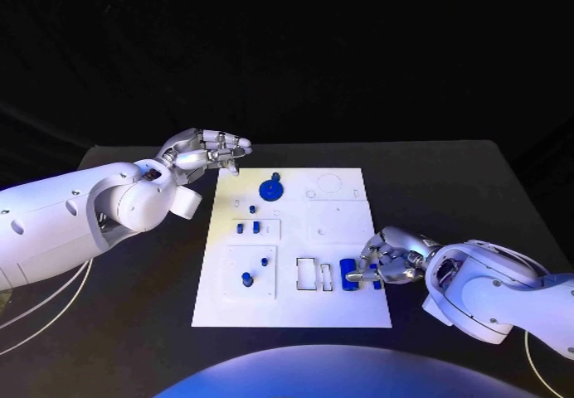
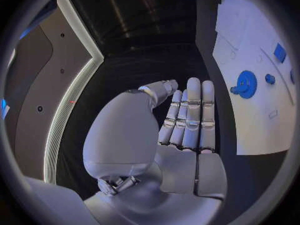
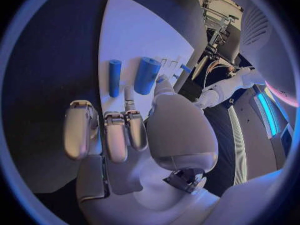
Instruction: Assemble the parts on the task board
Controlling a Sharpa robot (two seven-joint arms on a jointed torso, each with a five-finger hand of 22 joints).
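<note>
The white task board [image 1: 341,311] lies in the middle of the black counter [image 1: 454,182], long side running away from the robot. On it sit several blue parts: a blue gear [image 1: 273,190] near the far left corner, two small blue pieces [image 1: 248,226] in a square recess below it, and two small blue pegs [image 1: 248,279] in the larger square recess nearer the robot. No writing can be read on the board.

The right hand [image 1: 389,261] rests at the board's near right edge, fingers bent down over two blue cylinders [image 1: 351,274] lying side by side — the right wrist view shows a thicker cylinder [image 3: 146,75] and a thinner one [image 3: 115,77] just beyond the fingertips [image 3: 129,105], with the thumb touching the thicker one. Whether it actually grips either, I cannot tell.

The left hand [image 1: 206,151] hovers off the board's far left corner, above the counter, holding nothing — its fingers [image 2: 192,112] straight and close together, the gear [image 2: 245,83] nearby but apart from it.
</note>
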